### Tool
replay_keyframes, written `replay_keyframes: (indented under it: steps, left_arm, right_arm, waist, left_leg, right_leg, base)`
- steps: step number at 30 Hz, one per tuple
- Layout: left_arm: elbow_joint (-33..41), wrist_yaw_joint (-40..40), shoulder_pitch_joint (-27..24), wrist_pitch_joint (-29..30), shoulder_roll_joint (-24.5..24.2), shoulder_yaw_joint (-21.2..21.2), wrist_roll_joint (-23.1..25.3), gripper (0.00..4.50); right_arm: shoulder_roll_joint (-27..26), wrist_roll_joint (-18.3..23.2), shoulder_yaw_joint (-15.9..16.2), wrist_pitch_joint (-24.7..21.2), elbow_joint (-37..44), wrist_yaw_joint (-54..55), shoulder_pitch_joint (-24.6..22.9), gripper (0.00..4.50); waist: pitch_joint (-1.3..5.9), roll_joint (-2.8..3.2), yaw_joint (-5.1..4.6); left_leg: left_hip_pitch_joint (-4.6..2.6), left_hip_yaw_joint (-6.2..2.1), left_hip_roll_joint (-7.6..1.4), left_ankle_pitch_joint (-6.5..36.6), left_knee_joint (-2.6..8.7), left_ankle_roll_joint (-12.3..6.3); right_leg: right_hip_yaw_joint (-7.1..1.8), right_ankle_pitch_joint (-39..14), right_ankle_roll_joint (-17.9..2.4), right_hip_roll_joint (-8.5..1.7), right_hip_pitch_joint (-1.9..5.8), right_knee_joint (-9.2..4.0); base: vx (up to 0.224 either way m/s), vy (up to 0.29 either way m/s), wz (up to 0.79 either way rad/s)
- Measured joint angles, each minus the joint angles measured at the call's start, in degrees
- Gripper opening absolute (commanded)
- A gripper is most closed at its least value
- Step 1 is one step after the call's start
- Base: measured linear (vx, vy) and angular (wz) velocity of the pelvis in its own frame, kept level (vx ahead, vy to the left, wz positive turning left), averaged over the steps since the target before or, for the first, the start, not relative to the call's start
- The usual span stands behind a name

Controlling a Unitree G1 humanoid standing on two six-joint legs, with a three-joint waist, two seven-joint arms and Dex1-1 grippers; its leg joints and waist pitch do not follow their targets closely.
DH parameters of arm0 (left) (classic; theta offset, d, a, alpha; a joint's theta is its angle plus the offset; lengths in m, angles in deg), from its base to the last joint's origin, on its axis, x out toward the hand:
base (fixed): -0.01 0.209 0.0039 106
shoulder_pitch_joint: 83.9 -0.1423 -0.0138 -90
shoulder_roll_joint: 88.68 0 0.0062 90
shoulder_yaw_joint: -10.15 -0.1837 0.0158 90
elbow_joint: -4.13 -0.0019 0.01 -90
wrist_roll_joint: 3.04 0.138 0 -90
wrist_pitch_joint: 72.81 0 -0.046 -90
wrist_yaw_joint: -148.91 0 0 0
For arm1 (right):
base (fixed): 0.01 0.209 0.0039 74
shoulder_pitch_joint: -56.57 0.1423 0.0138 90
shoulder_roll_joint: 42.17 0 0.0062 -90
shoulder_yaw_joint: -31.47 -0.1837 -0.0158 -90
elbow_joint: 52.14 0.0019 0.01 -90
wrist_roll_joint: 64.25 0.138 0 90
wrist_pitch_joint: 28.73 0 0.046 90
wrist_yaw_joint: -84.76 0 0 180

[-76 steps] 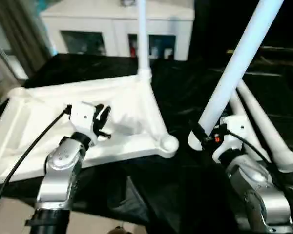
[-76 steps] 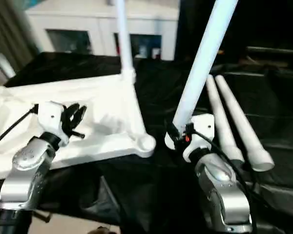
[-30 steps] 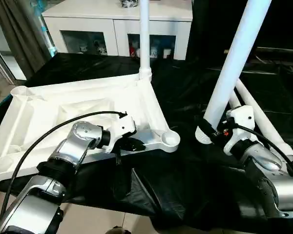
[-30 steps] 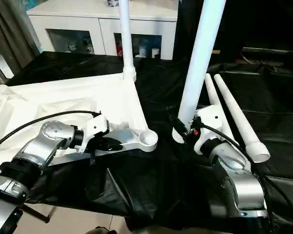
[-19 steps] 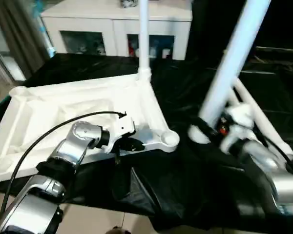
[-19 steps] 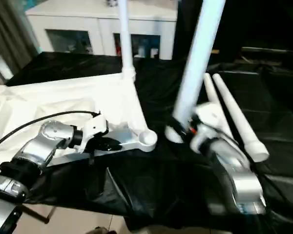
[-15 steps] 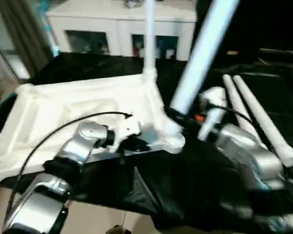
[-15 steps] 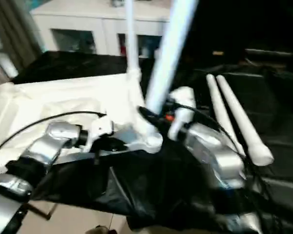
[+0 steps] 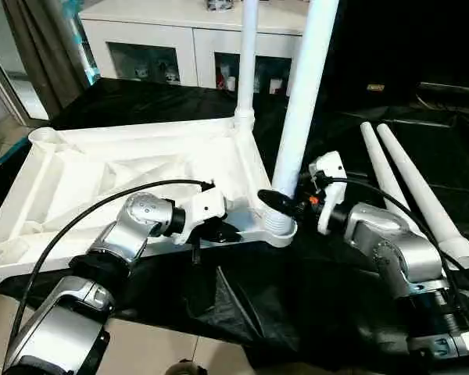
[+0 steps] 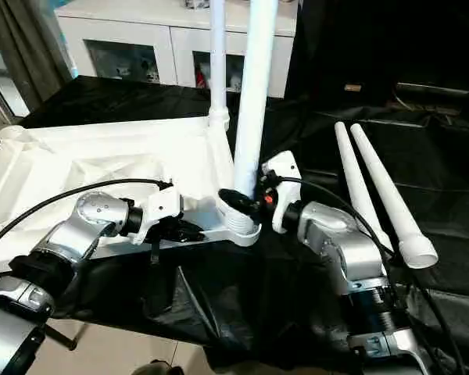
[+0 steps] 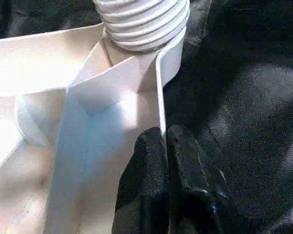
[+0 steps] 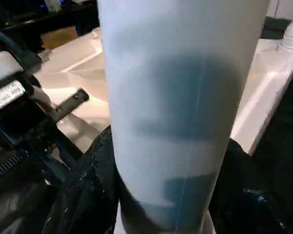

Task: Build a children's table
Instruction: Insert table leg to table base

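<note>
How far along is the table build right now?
One leg already stands in the far corner of the tabletop. The right end effector holds a second leg at the near corner socket, threads visible, while the left end effector pinches the rim. Two spare legs lie waiting.

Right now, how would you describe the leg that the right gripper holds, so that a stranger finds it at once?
On the white tabletop, go to the near corner socket. The held leg stands upright there, in the right gripper. It looks thicker than the far leg, and the spare legs lie flat.
</note>
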State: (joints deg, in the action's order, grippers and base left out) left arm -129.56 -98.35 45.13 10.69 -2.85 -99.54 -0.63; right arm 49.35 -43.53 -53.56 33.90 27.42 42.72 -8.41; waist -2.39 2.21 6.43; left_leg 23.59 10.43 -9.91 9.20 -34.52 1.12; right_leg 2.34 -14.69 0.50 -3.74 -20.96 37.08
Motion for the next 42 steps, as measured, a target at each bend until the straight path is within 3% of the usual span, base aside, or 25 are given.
replay_keyframes:
  steps: [42]
  left_arm:
    - [-3.7,-1.2,1.5,-2.7,-0.1,0.4,1.1,0.0]
  right_arm:
    - [-1.4,-2.3,-0.2,4.4,-8.5,-2.3,2.6,1.9]
  waist:
    - [0.0,-0.02,-0.14]
  left_leg:
    - [-0.22,0.09,-0.05,0.0,0.05,0.04]
  right_leg:
    - [-0.03,0.0,0.0,-0.01,0.06,0.01]
  base:
    - [0.0,0.0,0.0]
